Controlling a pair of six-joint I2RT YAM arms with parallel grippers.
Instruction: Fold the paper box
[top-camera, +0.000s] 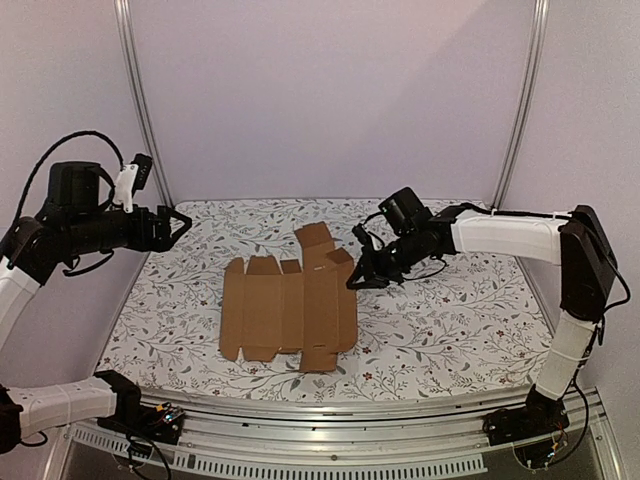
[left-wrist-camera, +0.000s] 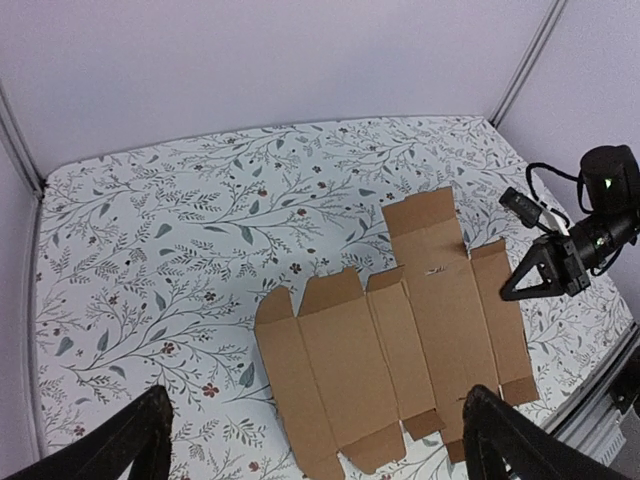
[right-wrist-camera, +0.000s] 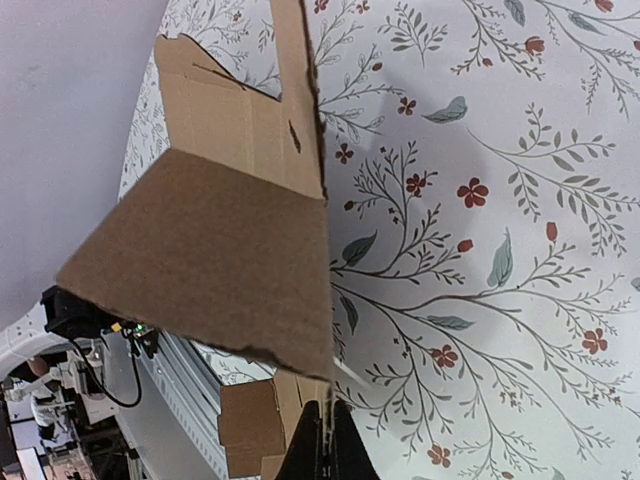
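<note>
Right now your paper box (top-camera: 290, 310), a plain brown die-cut cardboard sheet with flaps and notches, lies unfolded near the middle of the white worktop (top-camera: 450, 330), which is printed with leafy sprigs and small red flowers. Most of its panels lie flat. One long tab reaches toward the back, and in the overhead view the panel on the sheet's right side looks a little raised.

Your right claw (top-camera: 355, 282) is clenched, fingers pressed together, with its tip touching that right-hand edge of the sheet. From the right wrist camera the cardboard edge runs straight down to the closed fingertips (right-wrist-camera: 325, 445), but you cannot tell whether any cardboard is nipped between them.

Your left claw (top-camera: 183, 223) is released, its black fingers (left-wrist-camera: 130, 440) spread wide. It hangs high over the worktop's left side, well apart from the sheet and pointing toward it.
</note>
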